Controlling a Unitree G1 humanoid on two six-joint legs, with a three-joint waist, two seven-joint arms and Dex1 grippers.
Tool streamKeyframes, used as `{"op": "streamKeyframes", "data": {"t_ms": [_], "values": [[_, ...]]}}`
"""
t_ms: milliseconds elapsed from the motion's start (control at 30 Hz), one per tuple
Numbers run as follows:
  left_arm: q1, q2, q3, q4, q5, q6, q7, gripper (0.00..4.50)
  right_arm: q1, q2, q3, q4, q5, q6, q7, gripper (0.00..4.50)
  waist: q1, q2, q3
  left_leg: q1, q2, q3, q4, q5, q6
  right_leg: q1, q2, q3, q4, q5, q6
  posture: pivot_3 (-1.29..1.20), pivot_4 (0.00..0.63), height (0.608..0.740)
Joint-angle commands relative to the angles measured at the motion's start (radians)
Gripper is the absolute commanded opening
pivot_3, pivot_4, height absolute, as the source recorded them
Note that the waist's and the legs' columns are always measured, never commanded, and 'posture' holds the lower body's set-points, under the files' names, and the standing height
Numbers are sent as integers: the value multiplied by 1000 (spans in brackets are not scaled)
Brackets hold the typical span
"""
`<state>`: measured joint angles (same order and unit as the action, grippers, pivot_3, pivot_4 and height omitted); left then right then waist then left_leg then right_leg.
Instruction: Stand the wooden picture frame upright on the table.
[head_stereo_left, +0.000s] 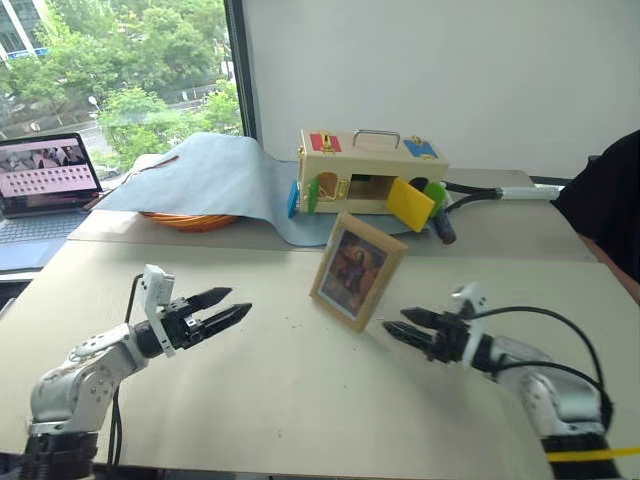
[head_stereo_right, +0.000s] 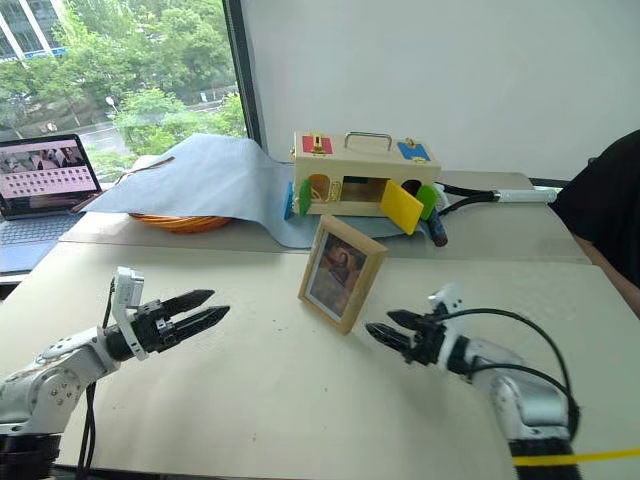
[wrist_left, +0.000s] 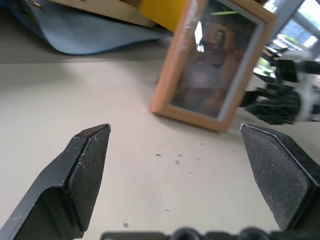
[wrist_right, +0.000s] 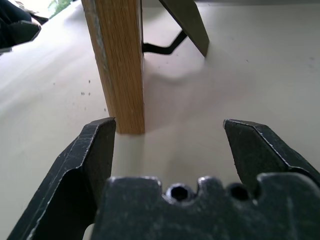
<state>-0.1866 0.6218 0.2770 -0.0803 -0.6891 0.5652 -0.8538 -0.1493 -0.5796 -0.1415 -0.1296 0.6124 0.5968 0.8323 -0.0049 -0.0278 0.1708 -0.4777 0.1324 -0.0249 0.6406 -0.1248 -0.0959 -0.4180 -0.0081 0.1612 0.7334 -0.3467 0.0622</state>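
Office or lab, laptop (head_stereo_left: 45, 175), big window (head_stereo_left: 120, 70), plain white wall (head_stereo_left: 450, 70)

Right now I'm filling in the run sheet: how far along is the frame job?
It looks done: the wooden picture frame stands on the table, propped on its fold-out stand. Nothing is in hand; the left hand and right hand are open on either side of it, apart from it. Left: backing the arms away.

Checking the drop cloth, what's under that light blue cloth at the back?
An orange rounded rim pokes out from beneath the light blue cloth; the rest of it is covered.
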Motion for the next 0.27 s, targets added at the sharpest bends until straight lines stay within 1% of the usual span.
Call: {"op": "streamKeyframes", "data": {"t_ms": [33, 100, 167, 267], "values": [[22, -18, -41, -17, 168, -119, 121, 4500, 66, -37, -71, -123, -3, -63, 10, 4042, -3, 0, 0, 0, 0, 0, 0, 0, 0, 0, 0, 0, 0, 0, 0, 0, 150, 673], [45, -43, -87, -15, 293, -189, 220, 4500, 121, -47, -93, -183, -70, -140, -25, 4042, -5, 1, -1, 0, 0, 0, 0, 0, 0, 1, 0, 0, 0, 0, 0, 0, 150, 673], [69, -52, -122, -29, 342, -214, 235, 4500, 151, -19, -118, -217, -94, -171, -90, 4042, -10, 1, -1, 1, 0, 0, 0, 0, 0, 1, 0, 0, 0, 0, 0, 0, 150, 673], [84, -77, -127, -32, 281, -185, 182, 4500, 192, 31, -131, -261, -111, -174, -176, 4042, -10, 0, -1, 1, 0, -1, 0, 0, 0, 1, 0, 0, 0, 0, 0, 0, 150, 673]]}}
